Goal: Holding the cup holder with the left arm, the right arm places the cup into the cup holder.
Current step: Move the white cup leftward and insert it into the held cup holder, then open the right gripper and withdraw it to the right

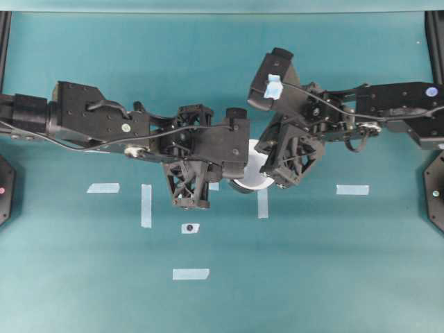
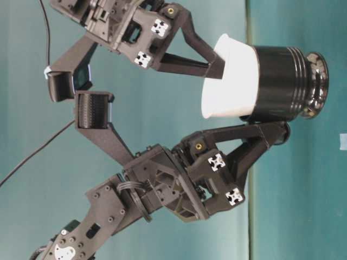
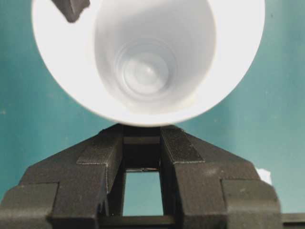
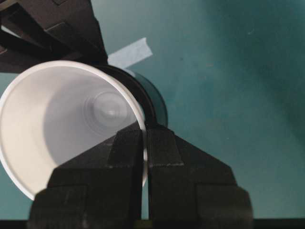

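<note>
Left arm's fingers [image 3: 143, 157] clamped on cup holder's [image 2: 282, 82] stubby handle, holder just ahead of them on surface [image 1: 312, 277]. Cup [image 2: 230, 81] already most way down in holder, wide rim poking out. Right arm's fingers [image 4: 144, 152] pinched tight on cup rim. Looks like last bit of placing step; next probably needs right letting go, backing off clean.

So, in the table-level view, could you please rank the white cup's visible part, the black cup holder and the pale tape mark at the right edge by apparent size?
1. cup holder
2. cup, visible part, nearly as large
3. tape mark, far smallest, cut off by the frame edge
</note>
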`<state>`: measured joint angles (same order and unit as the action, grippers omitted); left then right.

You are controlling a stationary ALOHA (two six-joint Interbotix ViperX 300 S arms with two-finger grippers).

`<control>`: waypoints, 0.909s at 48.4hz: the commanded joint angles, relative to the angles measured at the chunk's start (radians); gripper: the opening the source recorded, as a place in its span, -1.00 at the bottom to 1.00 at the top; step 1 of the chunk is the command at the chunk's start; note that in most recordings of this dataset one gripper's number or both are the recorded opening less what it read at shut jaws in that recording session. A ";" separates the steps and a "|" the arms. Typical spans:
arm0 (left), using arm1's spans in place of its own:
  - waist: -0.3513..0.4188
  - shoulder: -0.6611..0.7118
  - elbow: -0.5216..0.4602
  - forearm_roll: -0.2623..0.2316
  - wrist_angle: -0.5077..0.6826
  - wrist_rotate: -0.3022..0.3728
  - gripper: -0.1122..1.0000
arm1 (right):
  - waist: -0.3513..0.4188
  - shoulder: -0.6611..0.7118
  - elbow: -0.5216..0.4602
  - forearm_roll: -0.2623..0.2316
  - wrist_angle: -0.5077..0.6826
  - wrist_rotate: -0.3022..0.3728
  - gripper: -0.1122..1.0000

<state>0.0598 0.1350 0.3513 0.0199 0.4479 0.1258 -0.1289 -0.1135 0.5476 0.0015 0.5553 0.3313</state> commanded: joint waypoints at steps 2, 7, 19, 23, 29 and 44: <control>0.003 -0.020 -0.026 0.002 -0.005 -0.003 -0.41 | 0.008 -0.021 -0.025 0.000 0.003 0.006 -0.75; 0.003 -0.018 -0.026 0.000 -0.005 -0.003 -0.41 | 0.008 -0.021 -0.023 0.000 -0.002 0.008 -0.75; 0.003 -0.018 -0.023 0.002 -0.005 -0.003 -0.41 | 0.008 -0.023 -0.018 0.003 -0.023 0.008 -0.75; 0.002 -0.018 -0.023 0.002 -0.005 -0.003 -0.41 | 0.008 -0.021 -0.018 0.003 -0.026 0.008 -0.75; 0.003 -0.018 -0.021 0.002 -0.005 -0.003 -0.41 | 0.008 -0.023 -0.018 0.003 -0.026 0.008 -0.69; 0.000 -0.018 -0.021 0.000 0.002 -0.003 -0.41 | 0.008 -0.025 -0.017 0.003 -0.021 0.008 -0.19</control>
<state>0.0644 0.1350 0.3513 0.0199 0.4510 0.1243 -0.1258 -0.1135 0.5461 0.0031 0.5354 0.3313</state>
